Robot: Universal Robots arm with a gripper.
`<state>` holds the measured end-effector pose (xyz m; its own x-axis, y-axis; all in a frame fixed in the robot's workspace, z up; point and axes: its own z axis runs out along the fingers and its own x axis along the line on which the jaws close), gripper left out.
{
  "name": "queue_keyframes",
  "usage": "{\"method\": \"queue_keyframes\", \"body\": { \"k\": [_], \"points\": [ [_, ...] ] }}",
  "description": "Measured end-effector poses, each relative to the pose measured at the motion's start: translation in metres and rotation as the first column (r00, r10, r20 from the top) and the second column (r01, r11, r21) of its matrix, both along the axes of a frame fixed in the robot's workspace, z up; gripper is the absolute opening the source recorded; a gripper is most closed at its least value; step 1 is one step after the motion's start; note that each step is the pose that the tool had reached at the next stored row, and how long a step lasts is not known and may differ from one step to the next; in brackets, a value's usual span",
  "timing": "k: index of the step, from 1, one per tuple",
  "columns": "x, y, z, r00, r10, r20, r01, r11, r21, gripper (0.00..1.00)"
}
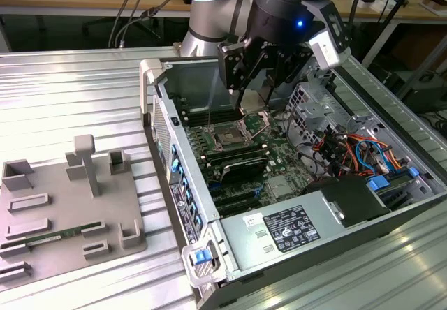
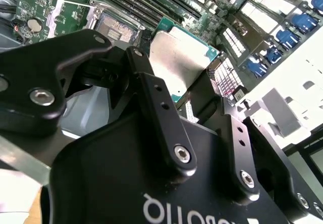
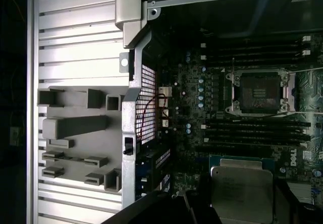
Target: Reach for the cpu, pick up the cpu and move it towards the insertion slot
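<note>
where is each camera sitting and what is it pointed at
Exterior view: off the arm, above and to one side, looking down at the open computer case, the grey tray and the gripper over the insertion slot.
Second wrist view: on the wrist, looking past the gripper's black body at the held cpu.
First wrist view: on the wrist, looking down on the motherboard.
Shared: both wrist views show the cpu and the insertion slot.
</note>
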<state>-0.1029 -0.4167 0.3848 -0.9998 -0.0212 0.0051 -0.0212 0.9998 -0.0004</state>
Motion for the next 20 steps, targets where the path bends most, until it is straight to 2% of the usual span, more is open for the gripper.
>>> {"method": "queue_keyframes", "body": {
  "k": [14,17,20],
  "points": [
    [0.0000,0.0146,0.0000,1.0000,0.000,0.0000,0.000,1.0000,0.0000,0.55],
    [0.0014,0.0203,0.0000,1.0000,0.000,0.0001,0.000,1.0000,0.0000,0.55],
    [0.0052,0.0239,0.0000,1.0000,0.000,0.0000,0.000,1.0000,0.0000,0.55]
  ]
}}
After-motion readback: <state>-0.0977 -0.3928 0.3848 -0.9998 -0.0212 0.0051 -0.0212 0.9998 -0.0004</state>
